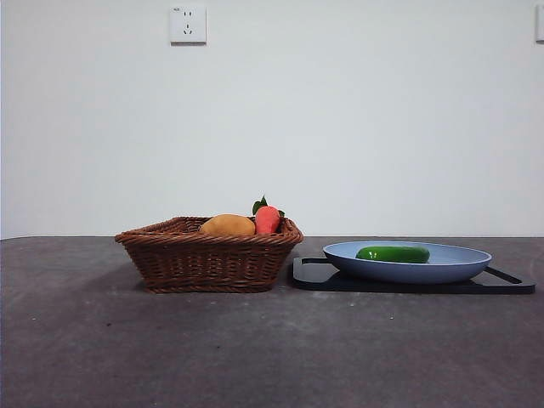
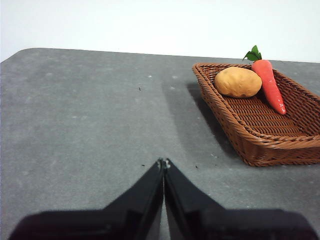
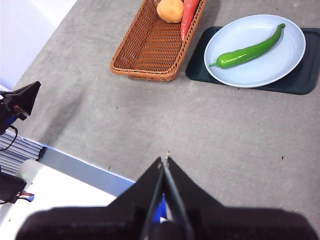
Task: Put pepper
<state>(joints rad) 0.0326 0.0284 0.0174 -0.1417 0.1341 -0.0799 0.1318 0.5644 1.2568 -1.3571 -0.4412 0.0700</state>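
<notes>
The green pepper (image 1: 393, 253) lies on the blue plate (image 1: 463, 265), right of the wicker basket (image 1: 208, 259); both the left gripper (image 2: 163, 162) and the right gripper (image 3: 165, 160) have their jaws closed, empty.

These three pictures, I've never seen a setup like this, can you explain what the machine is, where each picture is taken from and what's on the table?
It is a robot with two arms at a grey table. One picture looks level across the table from a low camera in front. The other two come from cameras on the arms' wrists, so the black wedge at the bottom of each is that arm's own tool: the left gripper and the right gripper, both with jaws shut and holding nothing. On the table stands a wicker basket with a potato and a carrot in it. Beside it a black tray carries a blue plate, and the green pepper lies on that plate.
</notes>
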